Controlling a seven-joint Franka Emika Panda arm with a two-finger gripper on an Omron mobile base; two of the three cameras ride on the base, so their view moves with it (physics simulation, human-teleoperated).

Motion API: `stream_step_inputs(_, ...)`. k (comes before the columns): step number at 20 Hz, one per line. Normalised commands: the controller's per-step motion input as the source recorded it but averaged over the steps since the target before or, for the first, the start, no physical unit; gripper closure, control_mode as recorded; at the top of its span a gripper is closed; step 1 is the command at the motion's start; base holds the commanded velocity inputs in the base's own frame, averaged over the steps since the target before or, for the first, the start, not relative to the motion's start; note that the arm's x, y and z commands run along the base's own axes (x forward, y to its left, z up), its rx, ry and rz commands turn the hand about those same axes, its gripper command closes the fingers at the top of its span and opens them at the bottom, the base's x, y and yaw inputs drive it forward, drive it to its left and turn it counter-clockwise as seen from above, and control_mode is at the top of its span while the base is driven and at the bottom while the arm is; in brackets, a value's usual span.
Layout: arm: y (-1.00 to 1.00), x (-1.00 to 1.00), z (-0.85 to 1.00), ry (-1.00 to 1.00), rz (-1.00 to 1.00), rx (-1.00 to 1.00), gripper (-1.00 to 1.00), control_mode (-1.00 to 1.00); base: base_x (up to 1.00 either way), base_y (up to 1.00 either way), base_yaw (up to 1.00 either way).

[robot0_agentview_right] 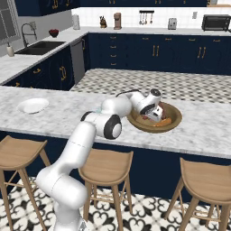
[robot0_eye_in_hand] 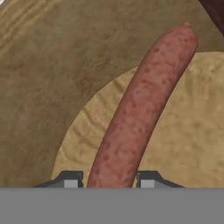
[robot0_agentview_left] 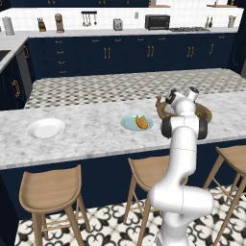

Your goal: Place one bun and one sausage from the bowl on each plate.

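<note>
My gripper [robot0_eye_in_hand: 109, 183] is down inside the brown wooden bowl [robot0_agentview_right: 177, 118], its two fingertips [robot0_eye_in_hand: 72, 181] open on either side of a reddish sausage [robot0_eye_in_hand: 140, 109] that runs away from the hand over the bowl's wooden floor [robot0_eye_in_hand: 52, 65]. In the right base view the gripper [robot0_agentview_right: 155, 115] hangs over the bowl's middle, beside an orange bun [robot0_agentview_right: 165, 122]. The teal plate [robot0_agentview_left: 126, 122] left of the bowl carries one bun [robot0_agentview_left: 141, 121]. The white plate [robot0_agentview_left: 45, 128] lies bare at the far left of the counter.
Everything rests on a long marble counter [robot0_agentview_left: 91, 134] with wooden stools [robot0_agentview_left: 50, 187] along its near edge. My arm's elbow [robot0_agentview_left: 185, 127] hides part of the bowl in the left base view. Dark cabinets, a sink [robot0_agentview_right: 43, 46] and appliances line the far wall.
</note>
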Motion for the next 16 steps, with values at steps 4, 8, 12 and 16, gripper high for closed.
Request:
stream_step_inputs(4,0.0,-0.28,0.23,0.0,0.0,0.0,1.0,-1.0,0.0,0.0,0.0)
stream_step_inputs(8,0.11,-0.91,0.35,-0.02,0.0,0.0,1.0,-1.0,0.0,0.0,0.0)
stream_step_inputs(12,0.36,-0.67,0.61,-0.01,0.0,0.0,1.0,-1.0,0.0,0.0,0.0)
stream_step_inputs(16,0.65,-0.56,0.53,0.0,0.0,-0.02,1.0,-1.0,0.0,0.0,0.0)
